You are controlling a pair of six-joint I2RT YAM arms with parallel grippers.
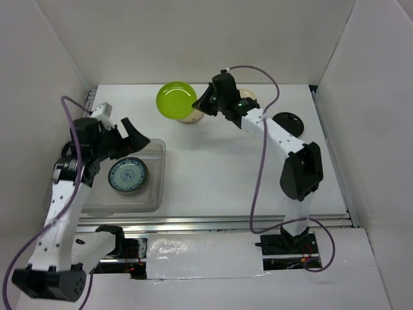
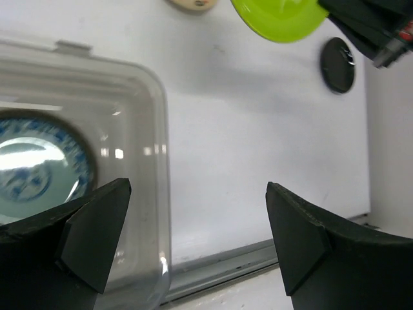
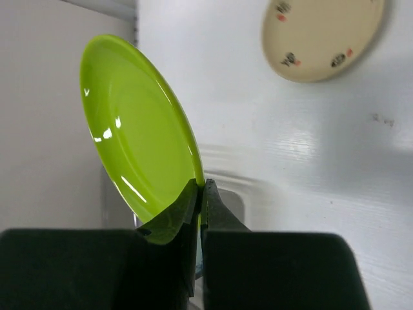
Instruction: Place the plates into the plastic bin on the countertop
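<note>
The right gripper (image 3: 201, 194), clamped shut on the rim of the glossy lime-green round plate (image 3: 135, 129) well beyond the clear rectangular plastic bin (image 1: 155, 199), should carry it over and hand it to the left gripper, which hovers wide open over the rim of that bin, where the blue-grey patterned plate (image 1: 128, 175) lies.

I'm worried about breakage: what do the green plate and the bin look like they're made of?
The lime green plate: glossy and evenly coloured, with sharp highlights; glazed ceramic or hard plastic, the look leaves it open. The bin: clear plastic, judging by its see-through walls and glinting rounded rim.
</note>
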